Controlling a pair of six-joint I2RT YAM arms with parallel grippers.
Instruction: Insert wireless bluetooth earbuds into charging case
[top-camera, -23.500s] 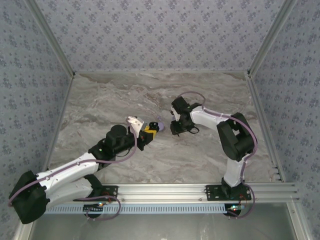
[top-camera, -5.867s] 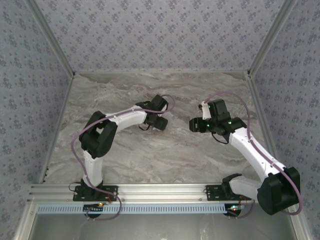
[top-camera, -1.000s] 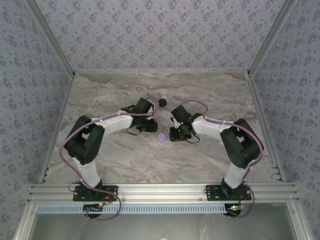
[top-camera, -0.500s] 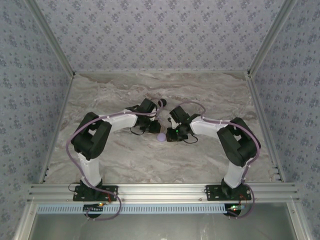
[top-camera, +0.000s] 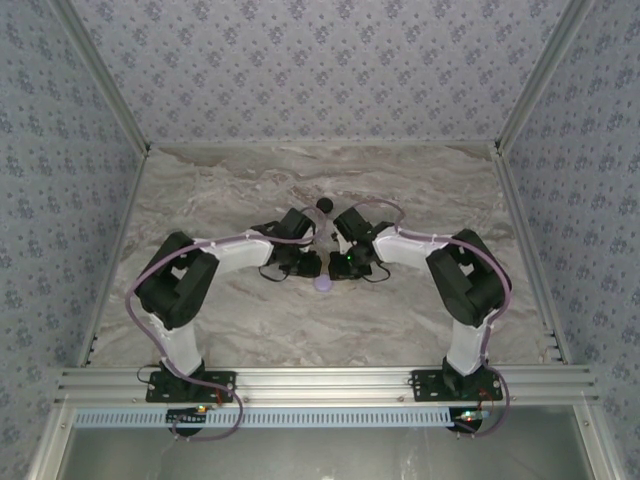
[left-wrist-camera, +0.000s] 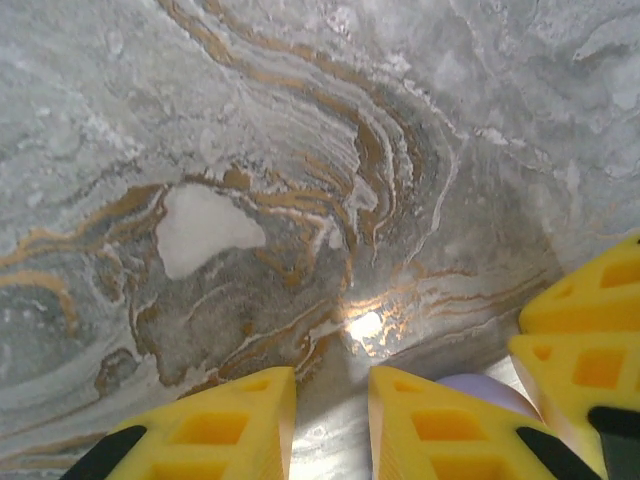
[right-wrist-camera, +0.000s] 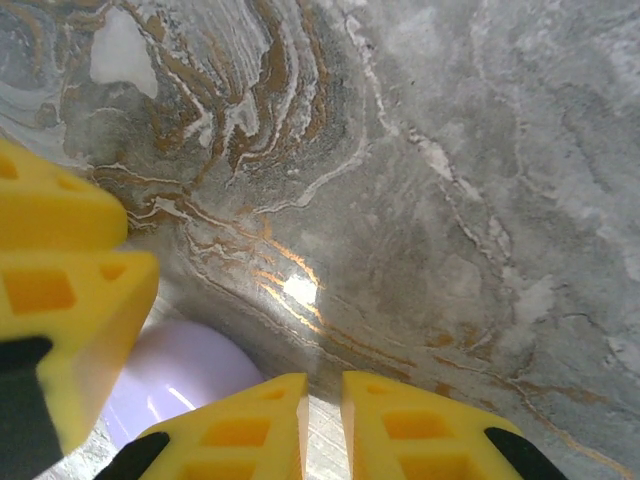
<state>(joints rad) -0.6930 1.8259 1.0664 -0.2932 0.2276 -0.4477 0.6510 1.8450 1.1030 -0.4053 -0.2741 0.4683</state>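
Observation:
There is a small black round puck on the marble, just beyond both wrists. The earbuds are out of view. My left gripper (top-camera: 306, 266) (left-wrist-camera: 333, 400) points down at the bare table, its yellow fingers (left-wrist-camera: 230, 420) nearly together with nothing between them. My right gripper (top-camera: 340, 268) (right-wrist-camera: 325, 400) faces it from the right, also shut and empty. Between the two lies the charging case, a pale lavender disc (top-camera: 322, 284) (left-wrist-camera: 480, 388) (right-wrist-camera: 185, 375). The right gripper's fingers (left-wrist-camera: 590, 330) show at the right edge of the left wrist view.
The left gripper's fingers (right-wrist-camera: 60, 260) stand at the left edge of the right wrist view, close beside the lavender disc. Marble tabletop (top-camera: 230, 190) spreads to patterned walls on three sides. An aluminium rail (top-camera: 320, 382) runs along the near edge.
Both wrists have closed in on each other at the table's centre. The lavender disc has slid slightly toward the near edge. The black puck has stayed put.

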